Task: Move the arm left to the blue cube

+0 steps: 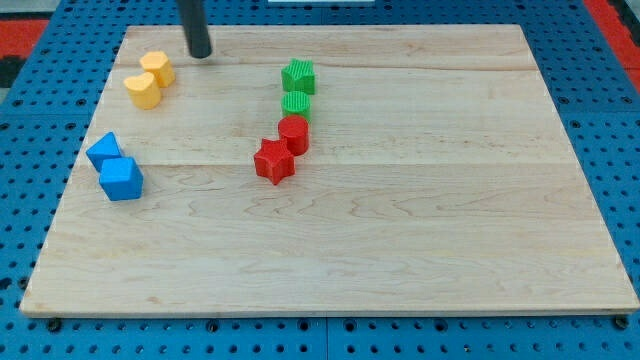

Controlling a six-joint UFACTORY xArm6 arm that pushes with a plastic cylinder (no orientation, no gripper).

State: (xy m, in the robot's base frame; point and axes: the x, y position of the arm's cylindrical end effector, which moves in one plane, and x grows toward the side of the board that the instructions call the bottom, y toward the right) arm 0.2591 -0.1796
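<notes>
My tip (201, 54) rests on the wooden board (400, 240) near the view's top left. The blue cube (121, 179) lies at the view's left, well below and left of the tip. A second blue block (104, 151), of angular shape, touches the cube's upper left. Two yellow blocks (157, 67) (143, 89) lie just left of the tip, between it and the blue pair.
A green star-like block (298, 76) and a green cylinder (297, 104) lie at the top middle. A red cylinder (293, 133) and a red star (273, 161) sit just below them. Blue pegboard (30, 120) surrounds the board.
</notes>
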